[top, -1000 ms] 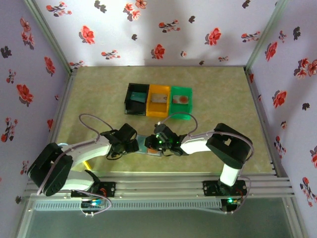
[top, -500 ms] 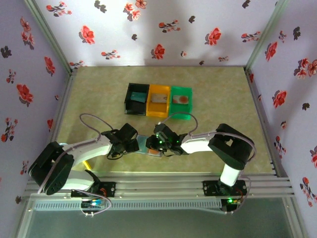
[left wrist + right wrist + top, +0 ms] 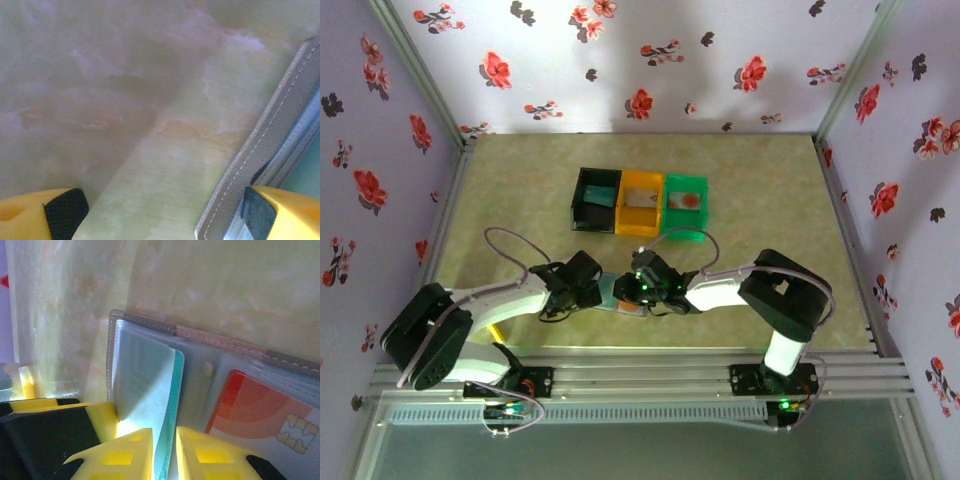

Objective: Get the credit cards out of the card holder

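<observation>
Not moved: left claw [image 3: 160,215] beside card holder [image 3: 142,321], jaws wide apart.
Right claw [image 3: 162,450]: slightly open over blue-grey card [image 3: 145,385] at a holder pocket.
Card holder: open on table [image 3: 770,200], between claws, near edge.

The card holder [image 3: 616,298] lies open on the table [image 3: 770,190], near the table's 6 o'clock edge. At 12 o'clock from it, well apart, three bins stand side by side in a row: left bin [image 3: 594,212], middle bin [image 3: 640,222] and right bin [image 3: 686,224]. The left gripper [image 3: 598,293] sits at the holder's 9 o'clock, the right gripper [image 3: 634,296] at its 3 o'clock. In the right wrist view, a credit card [image 3: 170,390] sits in the holder's 9 o'clock pocket, its edge between the right gripper's fingertips. A second credit card [image 3: 250,405] lies in the 3 o'clock pocket.
</observation>
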Robot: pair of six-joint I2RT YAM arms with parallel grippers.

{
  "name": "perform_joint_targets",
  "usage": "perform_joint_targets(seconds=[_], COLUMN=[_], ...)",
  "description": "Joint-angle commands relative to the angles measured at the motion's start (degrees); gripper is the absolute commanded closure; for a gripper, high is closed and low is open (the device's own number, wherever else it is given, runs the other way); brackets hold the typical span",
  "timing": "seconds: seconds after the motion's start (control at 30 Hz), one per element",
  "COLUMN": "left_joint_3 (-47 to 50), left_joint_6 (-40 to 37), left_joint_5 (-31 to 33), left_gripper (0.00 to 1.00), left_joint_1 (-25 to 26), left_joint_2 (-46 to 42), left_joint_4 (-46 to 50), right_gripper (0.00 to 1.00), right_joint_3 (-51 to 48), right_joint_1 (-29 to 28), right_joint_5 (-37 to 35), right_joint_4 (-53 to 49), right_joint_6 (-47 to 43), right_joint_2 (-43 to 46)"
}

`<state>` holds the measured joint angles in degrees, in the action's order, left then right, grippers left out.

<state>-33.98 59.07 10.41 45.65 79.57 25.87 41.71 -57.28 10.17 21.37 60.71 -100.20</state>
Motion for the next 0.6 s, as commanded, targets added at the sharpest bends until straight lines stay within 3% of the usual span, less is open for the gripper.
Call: perform_joint_targets(seconds=[0.0,0.57], left_joint_3=[8.3,8.9], left_joint_6=[2.6,3.9], left_joint_5=[-15.9,-17.4], left_gripper=[0.13,0.13], left_joint_1=[1.2,2.3], left_joint_2=[14.4,19.0], left_joint_4=[-19.6,-24.7], right_gripper=[0.79,0.83], right_joint_3=[-1.9,-5.0], right_joint_1=[0.0,0.0], right_joint_5=[1.5,3.5], right_joint_4=[-0.3,10.5], right_joint_6=[1.3,1.9], right_joint_2=[-1.8,-1.2])
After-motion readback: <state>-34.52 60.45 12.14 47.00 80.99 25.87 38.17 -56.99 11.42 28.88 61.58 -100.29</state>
